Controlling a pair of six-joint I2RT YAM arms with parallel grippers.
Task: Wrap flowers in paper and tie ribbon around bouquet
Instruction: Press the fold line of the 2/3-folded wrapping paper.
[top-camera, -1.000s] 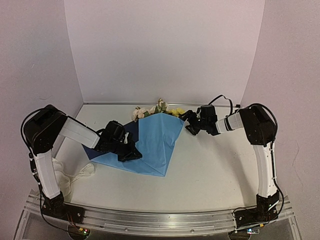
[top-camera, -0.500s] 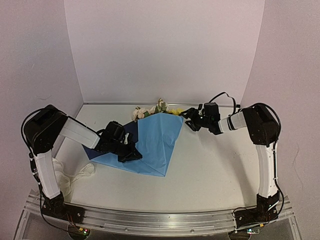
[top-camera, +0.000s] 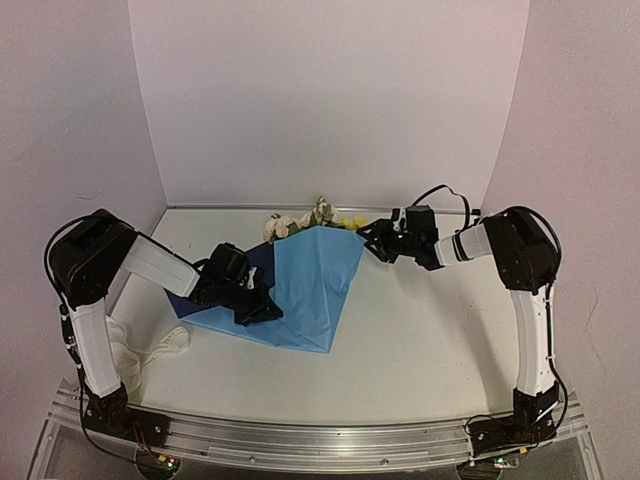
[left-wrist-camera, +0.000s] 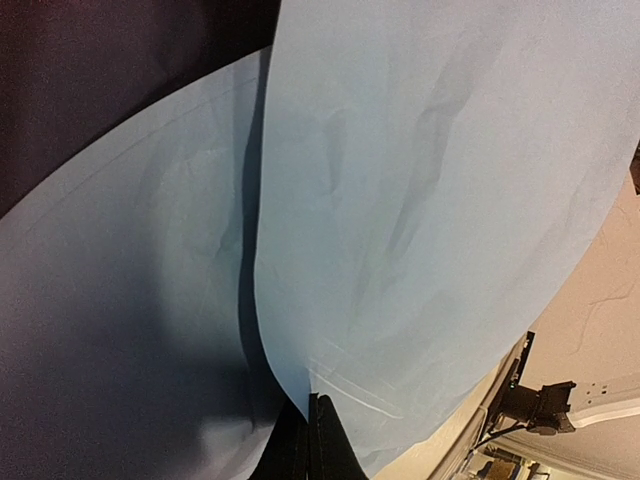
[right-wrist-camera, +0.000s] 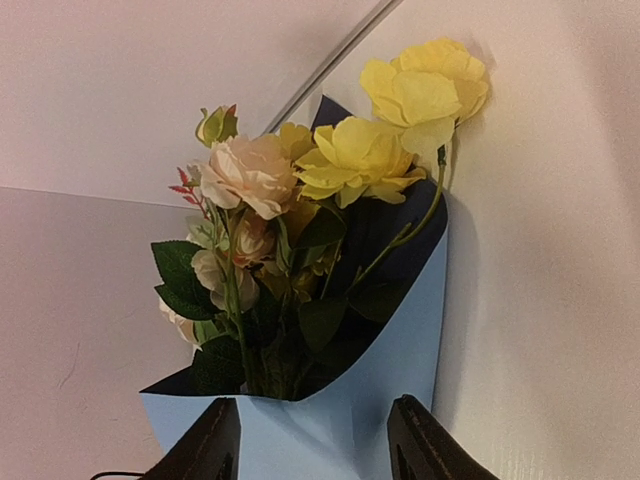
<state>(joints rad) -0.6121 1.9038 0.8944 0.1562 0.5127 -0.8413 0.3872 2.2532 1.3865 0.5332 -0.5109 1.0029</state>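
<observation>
One white table (top-camera: 420, 335), blue paper (top-camera: 312, 280), walls (top-camera: 330, 100) (lilac)

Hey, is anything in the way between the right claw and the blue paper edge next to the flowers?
Nothing visible is. The right claw is open, and in its wrist view the folded edge of the paper already lies in the gap between its fingers. The flowers sit beyond that edge, inside the wrap.

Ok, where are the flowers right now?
In the top view the flowers poke out of the far end of the folded blue paper, close to the back wall, with the right gripper just to their right.
</observation>
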